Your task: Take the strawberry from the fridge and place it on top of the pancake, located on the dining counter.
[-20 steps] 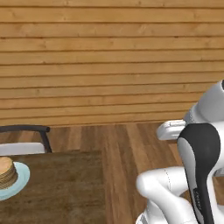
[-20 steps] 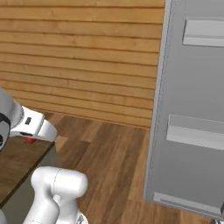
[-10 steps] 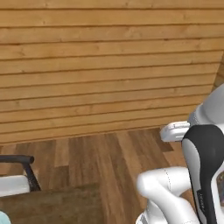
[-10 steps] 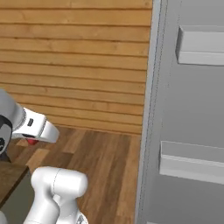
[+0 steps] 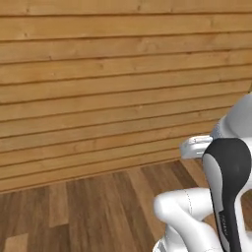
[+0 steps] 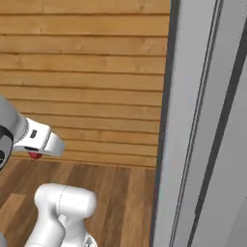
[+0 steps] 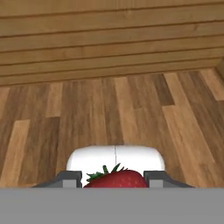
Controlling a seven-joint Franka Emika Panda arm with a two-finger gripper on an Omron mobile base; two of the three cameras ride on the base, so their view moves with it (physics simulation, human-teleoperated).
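My gripper (image 7: 114, 179) is shut on the strawberry (image 7: 117, 178), a red berry with green leaves wedged between the two grey fingertips at the bottom of the hand view. In the right base view the strawberry (image 6: 34, 155) peeks out red under the white hand at the left. The white hand (image 5: 197, 146) also juts left from the arm in the left base view. The fridge (image 6: 202, 125) rises as a tall light-grey panel with a dark vertical seam along the right side. The pancake and the dining counter are out of view.
A wall of horizontal wooden planks (image 5: 108, 88) stands ahead, with brown plank floor (image 7: 109, 109) below the hand. The fridge's near edge (image 6: 164, 144) is close on the right of the arm.
The whole picture has shifted, so the base has moved: the pancake plate and counter slid out on the left, and the fridge looms larger on the right. The strawberry stays gripped.
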